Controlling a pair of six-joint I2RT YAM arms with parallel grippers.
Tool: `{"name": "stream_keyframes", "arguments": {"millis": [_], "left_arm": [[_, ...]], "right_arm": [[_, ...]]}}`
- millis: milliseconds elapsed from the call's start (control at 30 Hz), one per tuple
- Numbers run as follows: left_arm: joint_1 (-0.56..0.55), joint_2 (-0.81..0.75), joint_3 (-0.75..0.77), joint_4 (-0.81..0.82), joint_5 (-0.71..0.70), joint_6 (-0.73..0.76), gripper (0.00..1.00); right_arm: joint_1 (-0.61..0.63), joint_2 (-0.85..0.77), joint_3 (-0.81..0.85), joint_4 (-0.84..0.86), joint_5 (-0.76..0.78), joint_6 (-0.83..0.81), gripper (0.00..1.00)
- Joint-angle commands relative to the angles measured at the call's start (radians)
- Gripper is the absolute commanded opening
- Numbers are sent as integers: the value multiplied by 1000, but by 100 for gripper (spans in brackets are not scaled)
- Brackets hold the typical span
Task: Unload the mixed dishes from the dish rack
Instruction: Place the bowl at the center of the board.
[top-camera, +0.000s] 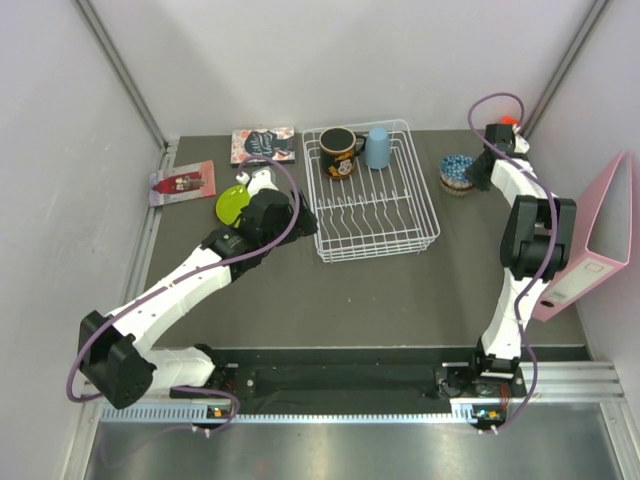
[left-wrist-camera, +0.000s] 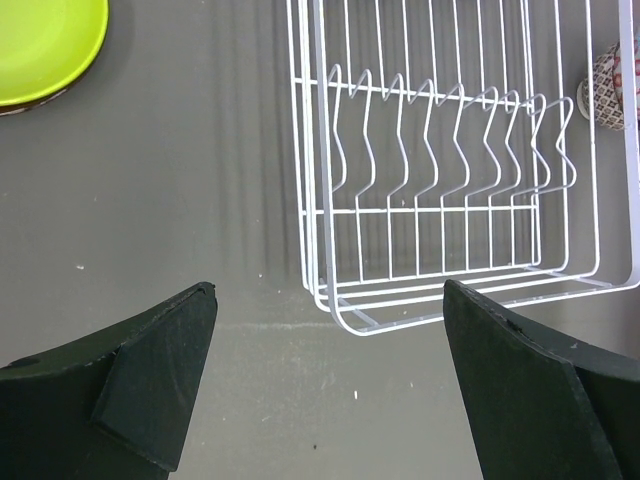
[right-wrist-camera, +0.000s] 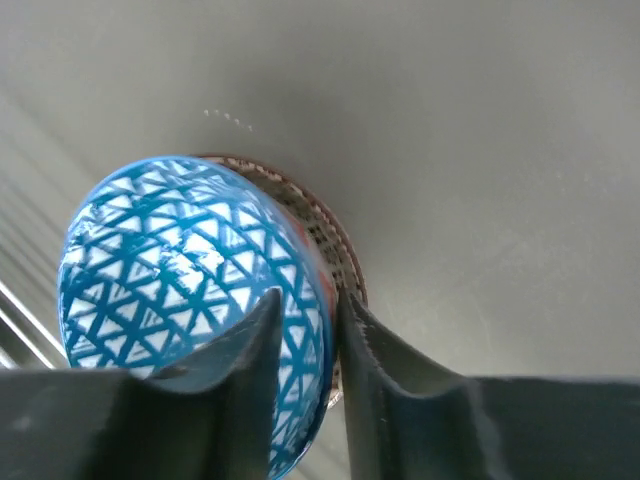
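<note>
Right fingers (right-wrist-camera: 410, 400) astride rim of the blue-dotted bowl (right-wrist-camera: 170, 260)

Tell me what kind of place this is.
Probably a robot test cell staged as a kitchen: plain white panel walls, a left arm and right arm bolted at the table edge, and a white wire dish rack holding a black mug.
</note>
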Motion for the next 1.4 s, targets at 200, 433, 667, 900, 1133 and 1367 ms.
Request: {"name": "stream_keyframes", "arguments": {"millis": [200,433,667,900,1133,1367], "left_arm": [[1,-4,-3,28,22,-11,99],[-1,-1,-1,18,28,-14,99],[1,6,0,13,48,-17,99],[-1,6,-4,10,56,-16,99],[1,24,39,10,41,15,99],[18,97,173,-18,-22,76,99]], "right_arm": [[12,-79,-5,51,-15,-21,52],[13,-131,-11,17,-1,-35,60],[12,-127,21,-37,42,-72,60],[12,-181,4,-43,48,-53,60],[12,-324,13,-20,-22,6,61],[44,-517,-74,54,-146,39,62]]}}
